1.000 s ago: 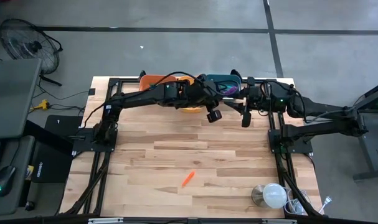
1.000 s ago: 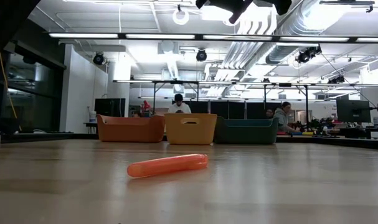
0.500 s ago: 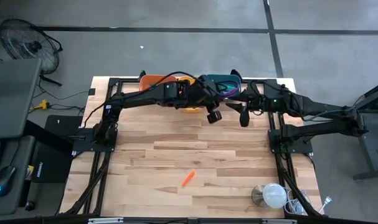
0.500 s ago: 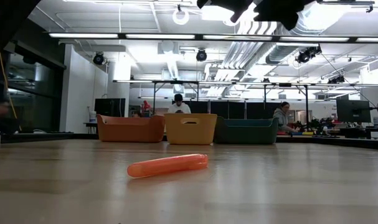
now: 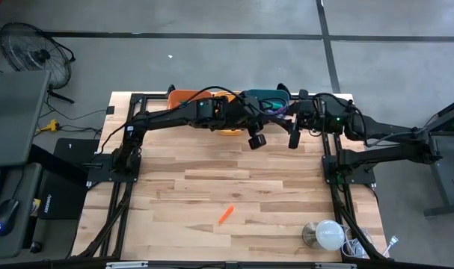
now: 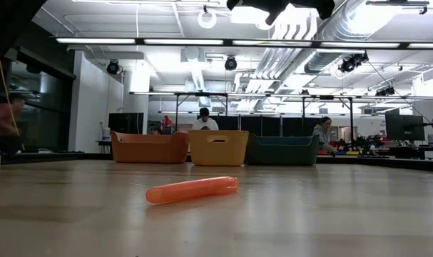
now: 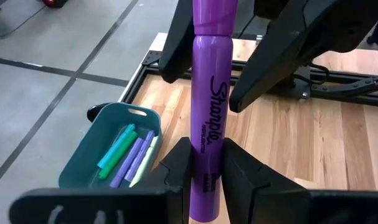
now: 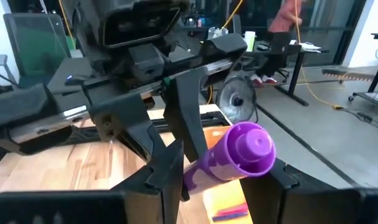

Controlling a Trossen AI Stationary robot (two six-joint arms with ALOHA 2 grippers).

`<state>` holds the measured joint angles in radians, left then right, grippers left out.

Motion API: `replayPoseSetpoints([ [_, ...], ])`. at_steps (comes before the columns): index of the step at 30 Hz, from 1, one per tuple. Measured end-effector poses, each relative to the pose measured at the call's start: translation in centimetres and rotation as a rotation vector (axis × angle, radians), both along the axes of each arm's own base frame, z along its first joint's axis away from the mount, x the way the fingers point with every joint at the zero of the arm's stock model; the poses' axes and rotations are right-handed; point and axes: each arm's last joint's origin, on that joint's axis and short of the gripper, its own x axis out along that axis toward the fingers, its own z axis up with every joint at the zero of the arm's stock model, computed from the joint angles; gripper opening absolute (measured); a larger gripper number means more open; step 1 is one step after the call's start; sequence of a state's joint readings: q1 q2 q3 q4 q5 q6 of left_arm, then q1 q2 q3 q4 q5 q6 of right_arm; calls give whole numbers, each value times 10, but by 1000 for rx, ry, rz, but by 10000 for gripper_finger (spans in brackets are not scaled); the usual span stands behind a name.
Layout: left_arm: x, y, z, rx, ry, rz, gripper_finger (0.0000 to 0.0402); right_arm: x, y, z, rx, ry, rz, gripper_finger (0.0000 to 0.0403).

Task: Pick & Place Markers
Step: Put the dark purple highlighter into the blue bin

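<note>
left gripper [image 7: 206, 163] clamping purple marker [image 7: 208, 106], right gripper [image 8: 226, 167] meeting

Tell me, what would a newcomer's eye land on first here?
Probably the purple marker, pinched in the left gripper up in the air near the far edge of the table, with the right gripper meeting it at the other end, as if handing it over. Below them sits a teal bin holding several markers, and one orange marker lies alone on the bare wood nearer the front.
</note>
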<state>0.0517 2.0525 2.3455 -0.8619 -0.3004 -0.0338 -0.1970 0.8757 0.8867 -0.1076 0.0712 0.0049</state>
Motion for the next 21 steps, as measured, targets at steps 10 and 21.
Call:
replayPoseSetpoints([
  [10,0,0,0,1,4,-15,54,2,1,-2,9,9,37,58],
  [21,0,-1,-1,-15,10,-26,97,3,1,-3,33,17,48,57],
])
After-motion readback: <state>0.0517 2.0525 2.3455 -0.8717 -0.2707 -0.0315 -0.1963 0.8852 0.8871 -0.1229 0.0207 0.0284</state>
